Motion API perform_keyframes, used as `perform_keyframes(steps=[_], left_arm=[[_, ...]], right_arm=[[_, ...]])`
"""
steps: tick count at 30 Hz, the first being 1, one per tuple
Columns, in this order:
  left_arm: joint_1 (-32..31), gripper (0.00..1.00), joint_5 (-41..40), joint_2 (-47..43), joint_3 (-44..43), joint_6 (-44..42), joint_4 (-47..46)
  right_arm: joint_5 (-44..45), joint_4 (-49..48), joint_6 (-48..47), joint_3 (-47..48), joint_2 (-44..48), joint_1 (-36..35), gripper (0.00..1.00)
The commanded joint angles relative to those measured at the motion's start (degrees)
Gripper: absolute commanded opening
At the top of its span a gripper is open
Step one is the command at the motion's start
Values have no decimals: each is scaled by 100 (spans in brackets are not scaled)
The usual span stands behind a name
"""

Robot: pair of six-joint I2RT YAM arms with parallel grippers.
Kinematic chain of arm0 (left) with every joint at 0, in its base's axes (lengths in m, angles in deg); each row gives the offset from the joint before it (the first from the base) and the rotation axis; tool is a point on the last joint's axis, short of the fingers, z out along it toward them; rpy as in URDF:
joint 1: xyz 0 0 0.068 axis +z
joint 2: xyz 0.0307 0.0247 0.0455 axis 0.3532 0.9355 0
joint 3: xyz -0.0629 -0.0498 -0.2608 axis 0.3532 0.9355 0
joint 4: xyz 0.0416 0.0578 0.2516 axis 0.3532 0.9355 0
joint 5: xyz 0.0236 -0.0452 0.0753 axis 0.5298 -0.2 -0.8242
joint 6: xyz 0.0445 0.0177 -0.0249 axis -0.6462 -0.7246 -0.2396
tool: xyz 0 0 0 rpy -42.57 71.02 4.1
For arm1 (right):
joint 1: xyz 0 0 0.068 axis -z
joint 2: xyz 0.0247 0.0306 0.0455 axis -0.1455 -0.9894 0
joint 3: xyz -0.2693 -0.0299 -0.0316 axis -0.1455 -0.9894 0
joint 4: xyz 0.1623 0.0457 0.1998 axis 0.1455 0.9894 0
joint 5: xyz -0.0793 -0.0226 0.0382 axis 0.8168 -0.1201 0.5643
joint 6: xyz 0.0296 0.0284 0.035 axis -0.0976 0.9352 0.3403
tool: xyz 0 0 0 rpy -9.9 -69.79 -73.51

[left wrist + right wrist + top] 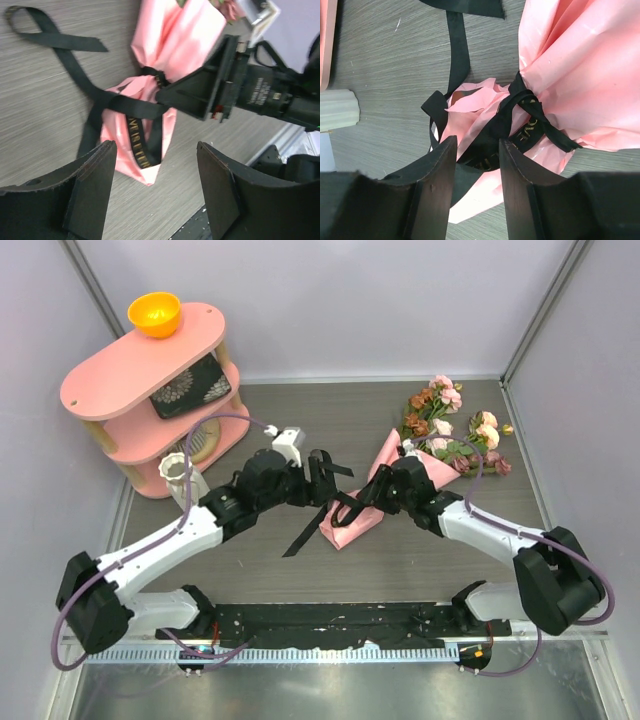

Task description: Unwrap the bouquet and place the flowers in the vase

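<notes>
The bouquet lies on the table, its salmon-pink paper (347, 526) tied with a black ribbon (304, 525) and its flowers (452, 428) spilling out at the far right. My left gripper (326, 480) hangs open just left of the wrap, and the left wrist view shows nothing between its fingers (95, 175), only the pink paper (165, 45) ahead. My right gripper (477, 141) is over the tied end with its jaws apart. A loop of black ribbon (485, 150) lies between them, just below the knot (520, 97). The white vase (177, 471) stands far left by the shelf.
A pink three-tier shelf (140, 365) at the back left carries an orange bowl (155, 314) on top and a dark patterned item (190, 388) on its middle tier. The vase's base (337, 107) shows at the left of the right wrist view. Grey walls enclose the table.
</notes>
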Motion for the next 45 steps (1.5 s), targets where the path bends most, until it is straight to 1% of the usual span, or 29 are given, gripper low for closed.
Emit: perform_keyframes(steps=[1,5,6,7,8,9,10,12,13,15,17,18,19,20,22,24,25,27,29,30,31,33,34,36,37,40,42,43,45], left_arm=[[15,65,1027,660,-791,-295,159],[15,57,1510,1477,-1406,-392,326],[15,56,1694,1671,-1729,-497,466],[15,51,1714,2125,-1915,-541,580],[15,50,1723,2339,-2134,-594,738],[15,50,1766,2558,-2554,-690,1001],[15,51,1819,3022,-2750,-717,1116],[15,53,2003,3455,-3276,-788,1397],[6,54,2195,3622,-3392,-840,1416],[-47,55,2241,4045,-3629,-876,1416],[-99,47,2111,4395,-3805,-1016,1530],[-178,43,2005,4493,-3989,-1069,1722],[-231,35,1839,4590,-4087,-1200,1863],[-275,32,1445,4712,-4192,-1262,2012],[-355,32,1187,4766,-4290,-1341,2207],[-363,35,1108,4758,-4176,-1359,2050],[-355,38,1099,4784,-4158,-1359,2023],[-363,37,1186,4924,-4210,-1350,2075],[-363,29,1213,4977,-4202,-1324,2041],[-363,25,1195,4977,-4193,-1324,2023],[-355,19,1126,4951,-4193,-1342,2031],[-355,14,1020,4855,-4193,-1403,1997],[-355,9,906,4715,-4184,-1412,1953],[-355,6,800,4574,-4175,-1438,1838],[-355,2,739,4538,-4193,-1447,1830],[-355,1,747,4468,-4316,-1447,1821],[-346,0,738,4590,-4500,-1473,1908],[-346,0,721,4660,-4596,-1491,1961],[-302,0,729,4854,-4895,-1526,2163]], right_arm=[[-280,-455,127,-5,-155,-31,42],[-421,-595,-13,-269,82,-31,40],[-465,-648,-84,-408,161,-31,40],[-518,-718,-102,-471,310,-31,40],[-544,-745,-93,-550,381,-31,40],[-614,-771,-128,-664,460,-40,43],[-693,-806,-207,-717,609,-31,45],[-765,-772,-225,-831,776,-31,52],[-703,-615,-199,-875,873,-22,53],[-282,-403,-85,-1015,1171,48,56],[-141,-306,152,-1156,1469,284,55],[-97,-297,266,-1270,1541,381,52],[-79,-323,337,-1306,1620,452,51],[-87,-358,416,-1324,1673,566,49],[-96,-367,408,-1245,1647,602,43],[-70,-350,382,-1140,1525,619,39],[-61,-358,390,-1122,1472,628,38],[-96,-437,373,-1113,1253,663,36],[-44,-595,303,-1113,1103,672,35],[-18,-665,76,-1096,1041,681,36],[-9,-701,-57,-1052,893,672,36],[35,-649,-373,-894,769,681,36],[79,-614,-618,-867,690,672,36],[97,-587,-891,-779,628,672,39],[97,-587,-1084,-762,619,664,39],[123,-622,-1288,-718,636,655,36],[123,-613,-1455,-647,654,637,29],[306,-605,-1516,-612,645,620,28],[230,-613,-1605,-507,549,619,25]])
